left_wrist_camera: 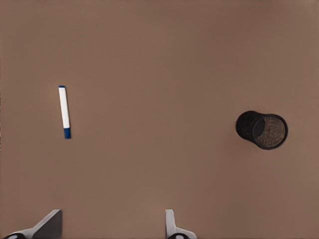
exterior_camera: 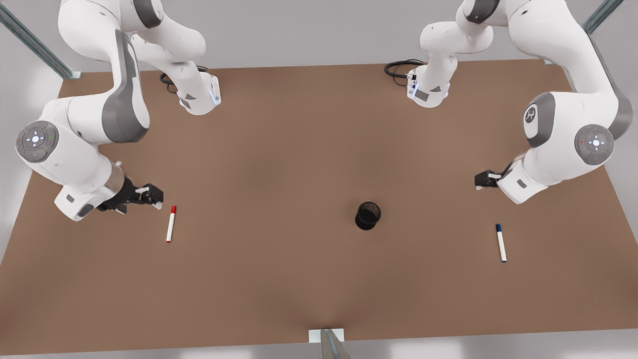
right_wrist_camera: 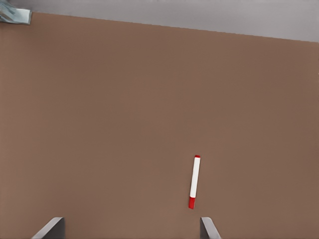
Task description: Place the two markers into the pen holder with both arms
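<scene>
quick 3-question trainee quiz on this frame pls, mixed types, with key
1. True or false: both markers already stand in the pen holder.
2. Which claw is nearer the red marker? A) left claw B) right claw
3. Fill in: the blue marker lies flat on the ____.

Key: 1 false, both lie on the table. 2 B, the right claw, open, at the front view's left; the left claw, open, is nearer the blue one. 3 table.
</scene>
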Robot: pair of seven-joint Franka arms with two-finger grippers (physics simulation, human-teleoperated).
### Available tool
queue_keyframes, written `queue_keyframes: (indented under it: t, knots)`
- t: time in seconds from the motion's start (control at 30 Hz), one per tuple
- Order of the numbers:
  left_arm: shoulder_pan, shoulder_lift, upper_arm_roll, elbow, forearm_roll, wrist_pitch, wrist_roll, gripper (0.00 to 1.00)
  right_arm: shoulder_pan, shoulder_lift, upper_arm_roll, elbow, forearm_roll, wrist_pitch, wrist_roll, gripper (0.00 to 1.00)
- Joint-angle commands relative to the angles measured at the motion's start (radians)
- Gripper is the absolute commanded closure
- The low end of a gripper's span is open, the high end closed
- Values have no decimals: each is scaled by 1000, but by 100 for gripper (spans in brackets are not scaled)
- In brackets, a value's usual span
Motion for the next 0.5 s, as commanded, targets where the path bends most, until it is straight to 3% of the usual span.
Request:
queue_keyframes:
  t: [0.0,0.07,0.17,0.27,0.37,0.47]
  knots:
    - [0,11,-2,1,5,116,9,0,0,3,0,0,3,71,-8,0]
    - [49,67,4,1,6,165,12,0,-3,18,0,-1,3,72,-3,0]
    - [164,270,14,-4,-21,501,13,0,-15,119,-3,0,5,172,-11,0]
    - [236,410,15,-6,-57,702,192,0,-57,280,-5,-1,-3,319,-17,0]
    - [242,472,15,-6,-57,780,243,0,-84,395,-6,-7,-17,420,-25,0]
    - [244,531,15,2,-55,831,243,1,-130,385,0,-175,-17,546,-26,0]
